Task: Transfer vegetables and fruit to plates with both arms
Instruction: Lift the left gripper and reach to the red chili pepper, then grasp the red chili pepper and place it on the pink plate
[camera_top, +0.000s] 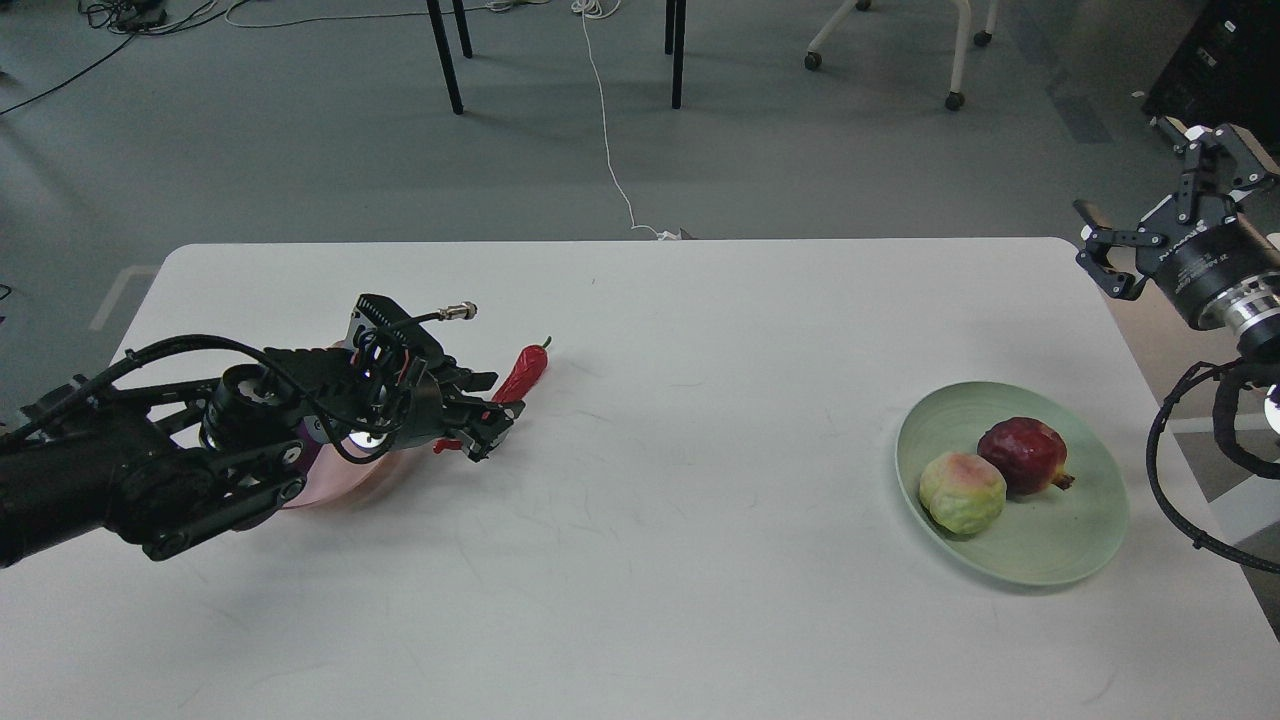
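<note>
The red chili pepper (524, 372) lies on the white table (700, 520), green stem pointing away. My left gripper (493, 413) is at its near end, fingers apart on either side of it; I cannot tell whether they touch it. The pink plate (335, 490) lies mostly hidden under my left arm, with a bit of the purple eggplant (303, 440) showing on it. The pale green plate (1040, 545) at the right holds the dark red pomegranate-like ball (1022, 455) and the bumpy yellow-green ball (962, 492). My right gripper (1150, 205) is open and empty, raised beyond the table's right edge.
The table's far edge borders grey floor with chair and table legs (445, 60), a white cable (605, 130) and a wheeled chair base (955, 60). A looped black cable (1165, 470) hangs from my right arm beside the green plate.
</note>
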